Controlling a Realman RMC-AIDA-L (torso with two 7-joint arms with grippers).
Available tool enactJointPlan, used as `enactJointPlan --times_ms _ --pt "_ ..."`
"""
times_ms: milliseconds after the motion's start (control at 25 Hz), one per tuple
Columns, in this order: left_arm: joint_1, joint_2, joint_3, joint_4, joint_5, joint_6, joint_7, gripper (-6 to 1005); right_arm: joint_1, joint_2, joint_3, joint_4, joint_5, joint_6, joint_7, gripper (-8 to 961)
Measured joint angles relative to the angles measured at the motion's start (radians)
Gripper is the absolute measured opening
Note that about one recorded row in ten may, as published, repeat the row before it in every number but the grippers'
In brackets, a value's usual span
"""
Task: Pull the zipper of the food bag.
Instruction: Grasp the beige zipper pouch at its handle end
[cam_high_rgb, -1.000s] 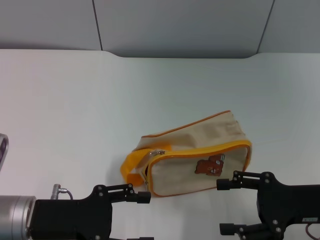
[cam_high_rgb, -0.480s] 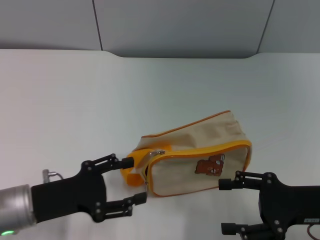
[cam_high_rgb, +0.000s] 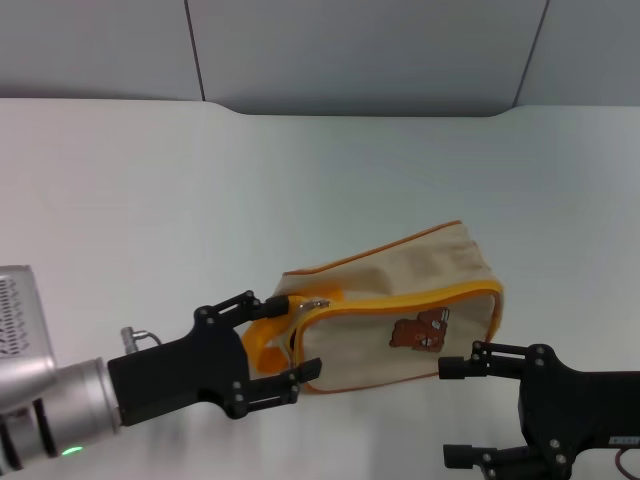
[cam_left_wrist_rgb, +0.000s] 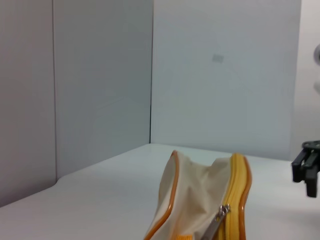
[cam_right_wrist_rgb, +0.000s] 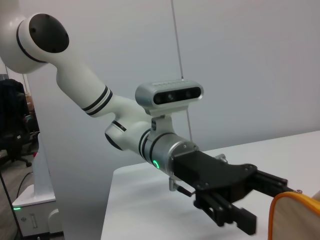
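The food bag lies on its side on the white table, with its bear patch facing me. Its orange loop handle is at the bag's left end. The silver zipper pull sits at that same end of the track. My left gripper is open, with its fingers on either side of the handle end, close to the pull. In the left wrist view the bag and the pull are very near. My right gripper is open and empty, just in front of the bag's right end.
The white table stretches wide to the left and behind the bag. Grey wall panels stand along the table's far edge. The right wrist view shows the left arm reaching to the bag's orange edge.
My left gripper has come down and moved away from me, from in front of the bag's left end to around its handle end. The bag and my right gripper have not moved.
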Motion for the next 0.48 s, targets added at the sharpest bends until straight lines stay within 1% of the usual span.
enactJointPlan --times_ms 160,240,320,480 --pt "-0.019 -0.001 0.000 -0.038 -0.007 -0.039 0.043 790 0.000 0.000 0.000 0.000 0.001 0.002 0.000 820" --pt "-0.035 -0.001 -0.001 -0.071 -0.017 -0.069 0.091 789 0.000 0.000 0.000 0.000 0.001 0.002 0.000 819" --pt "-0.039 -0.001 -0.001 -0.077 -0.019 -0.076 0.106 787 0.000 0.000 0.002 0.000 0.001 0.003 0.000 819" --pt "-0.040 -0.001 -0.034 -0.080 -0.020 -0.087 0.141 783 -0.001 0.000 0.003 0.000 0.001 0.004 0.000 819"
